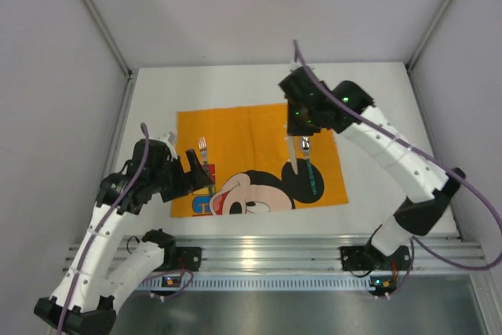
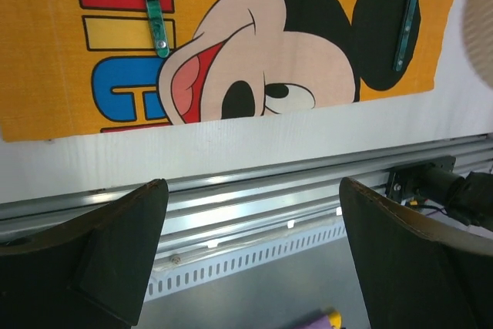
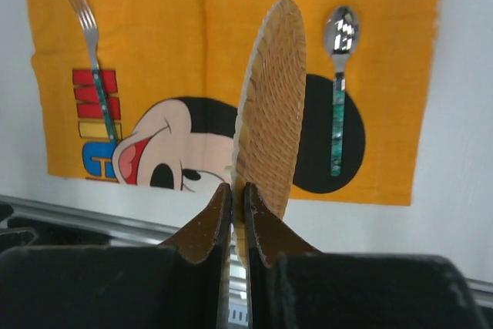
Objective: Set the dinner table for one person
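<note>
The dinner table [image 1: 384, 92] is a white tabletop with an orange Mickey Mouse cloth [image 1: 243, 127] on it. A fork [image 1: 203, 149] with a green handle lies on the cloth's left part, a spoon [image 1: 307, 154] with a green handle on its right part. My right gripper [image 3: 238, 198] is shut on the rim of a round woven disc [image 3: 269, 98], held on edge above the cloth between fork [image 3: 92, 59] and spoon [image 3: 340, 59]. My left gripper [image 2: 254, 252] is open and empty, over the table's near edge by the cloth's front left corner.
A metal rail [image 2: 269, 190] runs along the near edge of the table, with both arm bases on it. Grey walls enclose the table at the back and sides. Bare white table [image 3: 462, 152] shows to the right of the cloth.
</note>
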You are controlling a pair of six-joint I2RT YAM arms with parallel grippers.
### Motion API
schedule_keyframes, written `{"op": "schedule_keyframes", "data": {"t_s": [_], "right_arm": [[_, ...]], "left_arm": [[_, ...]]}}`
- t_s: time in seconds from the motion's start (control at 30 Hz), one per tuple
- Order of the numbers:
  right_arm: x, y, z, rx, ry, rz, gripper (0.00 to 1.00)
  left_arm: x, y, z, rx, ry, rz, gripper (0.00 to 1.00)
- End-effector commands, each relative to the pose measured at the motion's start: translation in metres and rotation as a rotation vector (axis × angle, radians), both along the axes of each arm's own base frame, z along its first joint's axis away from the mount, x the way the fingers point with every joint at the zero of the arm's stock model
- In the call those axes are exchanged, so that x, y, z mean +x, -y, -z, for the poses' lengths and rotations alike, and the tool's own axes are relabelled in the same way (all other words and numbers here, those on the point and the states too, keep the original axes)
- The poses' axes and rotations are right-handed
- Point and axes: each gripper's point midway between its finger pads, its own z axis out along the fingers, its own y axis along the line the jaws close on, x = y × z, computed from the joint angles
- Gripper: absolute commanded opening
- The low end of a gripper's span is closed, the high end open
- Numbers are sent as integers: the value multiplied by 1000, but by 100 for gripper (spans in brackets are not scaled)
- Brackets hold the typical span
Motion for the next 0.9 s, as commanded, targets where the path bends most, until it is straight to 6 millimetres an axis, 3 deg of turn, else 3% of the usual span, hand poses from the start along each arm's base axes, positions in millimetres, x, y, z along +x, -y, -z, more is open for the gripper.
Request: {"op": "schedule_keyframes", "data": {"t_s": [0.0, 0.2, 0.47, 0.67, 0.8, 0.87], "right_arm": [[0, -61, 28, -64, -32, -65, 0], [26, -106, 73, -147, -76, -122, 0], [39, -137, 121, -201, -147, -173, 0], [31, -184, 167, -129, -238, -264, 0], [24, -210, 213, -83, -326, -299, 0], [23, -228, 223, -22, -349, -337, 0]], "left_arm": [[-1, -17, -21, 45, 65, -79, 98], [-16, -29, -34, 61, 107, -100, 98], [-40, -40, -38, 53, 112, -146, 98], [-47, -44, -34, 59, 92, -174, 98], [-47, -47, -38, 66, 98, -192, 98], [-48, -49, -37, 75, 90, -200, 98]]}}
